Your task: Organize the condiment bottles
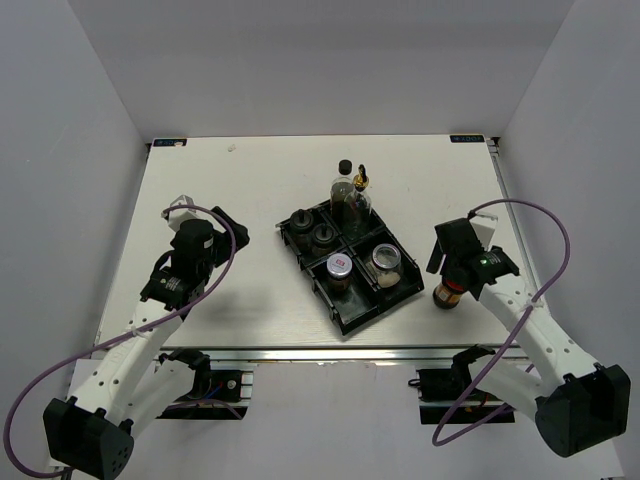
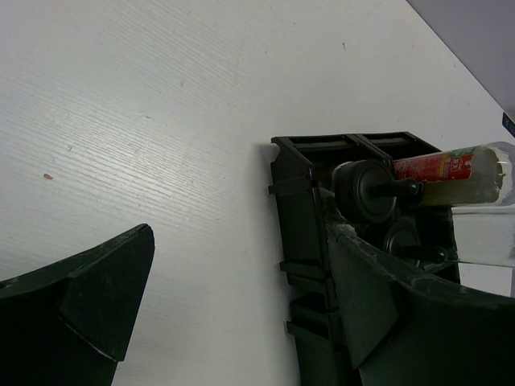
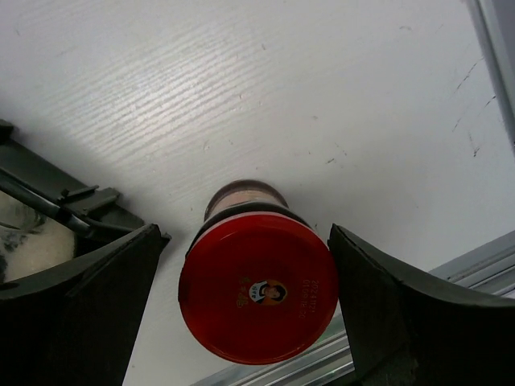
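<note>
1. Your right gripper (image 3: pixel 243 232) hangs released, its fingers straddling the red-lidded jar (image 3: pixel 257 293), which stands on the table (image 1: pixel 250 180) just right of the tray (image 1: pixel 352 318), near the front edge.
2. Your left gripper (image 2: pixel 240 241) is spread wide above the table, left of the tray.
3. Your six other bottles (image 1: pixel 338 268) stand in the tray, the tall pair (image 1: pixel 345 190) farthest.

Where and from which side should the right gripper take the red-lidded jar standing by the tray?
Grip the short glass jar with the round red lid across that lid's rim, coming down at a slant. It stands upright on the white table, apart from the black tray, and the open jaws of the right gripper flank it.
</note>
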Available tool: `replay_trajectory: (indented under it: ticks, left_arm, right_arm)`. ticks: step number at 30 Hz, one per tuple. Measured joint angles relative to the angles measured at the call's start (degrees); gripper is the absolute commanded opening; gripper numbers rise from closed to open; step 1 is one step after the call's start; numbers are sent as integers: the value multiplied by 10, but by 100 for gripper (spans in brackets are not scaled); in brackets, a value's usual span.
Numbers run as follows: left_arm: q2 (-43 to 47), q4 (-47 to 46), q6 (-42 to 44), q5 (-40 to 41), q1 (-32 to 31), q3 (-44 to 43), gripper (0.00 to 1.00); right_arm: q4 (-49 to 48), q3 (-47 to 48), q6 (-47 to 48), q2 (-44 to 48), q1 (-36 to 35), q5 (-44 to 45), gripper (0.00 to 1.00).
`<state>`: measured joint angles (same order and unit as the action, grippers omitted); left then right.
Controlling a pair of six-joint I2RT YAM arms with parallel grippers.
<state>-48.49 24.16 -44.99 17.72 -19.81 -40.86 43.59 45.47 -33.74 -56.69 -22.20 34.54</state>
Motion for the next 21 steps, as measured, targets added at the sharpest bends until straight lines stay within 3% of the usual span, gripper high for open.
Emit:
replay_trajectory:
  ticks: [5,8,9,12,17,18,21]
  left_arm:
    - [0,-2,0,-2,0,0,98]
    - [-1,-3,0,-3,0,0,98]
    - [-1,-3,0,-3,0,0,98]
    - [-1,-3,0,-4,0,0,98]
    - [0,-6,0,-4,0,0,98]
    - [0,-7,0,-4,0,0,98]
    - [2,-7,0,-4,0,0,98]
  right_arm:
    - [-2,-11,7,-3,10,-24,81]
    - [-4,-13,11,-3,16,-33,62]
    - [-7,-13,10,-3,16,-36,51]
    - [-8,-13,10,0,16,-40,30]
    - [10,-11,17,30,16,-58,12]
    - [17,-7,21,39,16,-61,1]
    - [38,25,38,65,16,-68,0]
